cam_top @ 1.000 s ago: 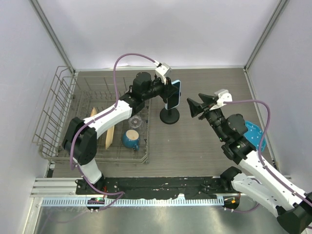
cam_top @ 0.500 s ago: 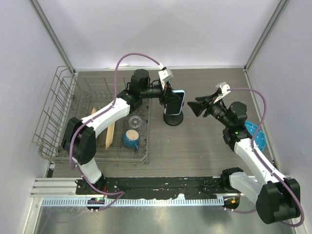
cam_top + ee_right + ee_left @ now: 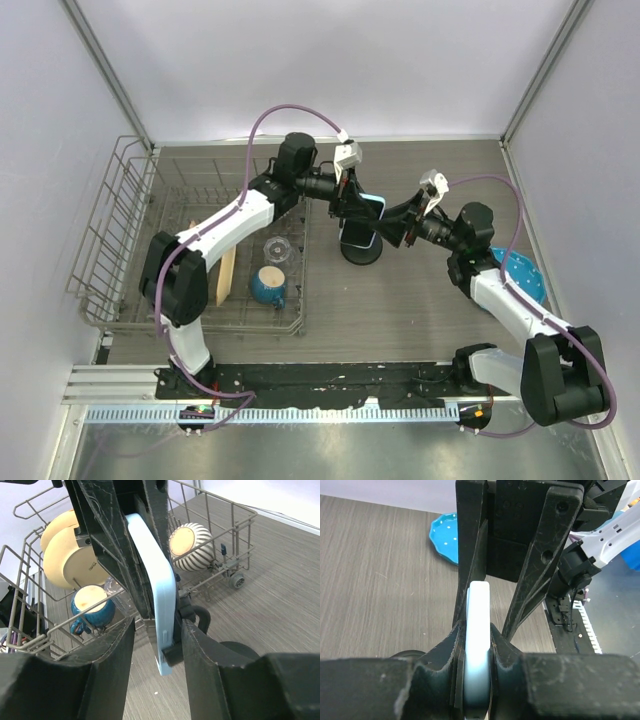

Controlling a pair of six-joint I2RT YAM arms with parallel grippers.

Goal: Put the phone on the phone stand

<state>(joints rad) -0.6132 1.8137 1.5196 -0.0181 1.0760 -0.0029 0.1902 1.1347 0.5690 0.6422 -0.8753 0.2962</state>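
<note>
The phone [image 3: 368, 207], with a black screen and light blue case, hangs tilted just above the phone stand [image 3: 362, 250], a black disc base with a post. My left gripper [image 3: 351, 203] is shut on the phone; its blue edge [image 3: 478, 630] shows pinched between the jaws. My right gripper [image 3: 393, 222] is open, and its fingers straddle the phone's lower end [image 3: 164, 600] without touching it. The stand's black clamp head [image 3: 174, 653] touches the phone's lower edge. The stand's base [image 3: 242, 650] lies behind it.
A wire dish rack [image 3: 120, 220] stands at the left with cream plates [image 3: 67, 555], a blue mug [image 3: 268, 285], a glass [image 3: 278, 250] and a striped bowl [image 3: 189, 547]. A round blue plate [image 3: 522, 272] lies at the right, under my right arm.
My left gripper has carried the phone right and down over the stand and tilted it. My right gripper has moved left until it straddles the phone.
</note>
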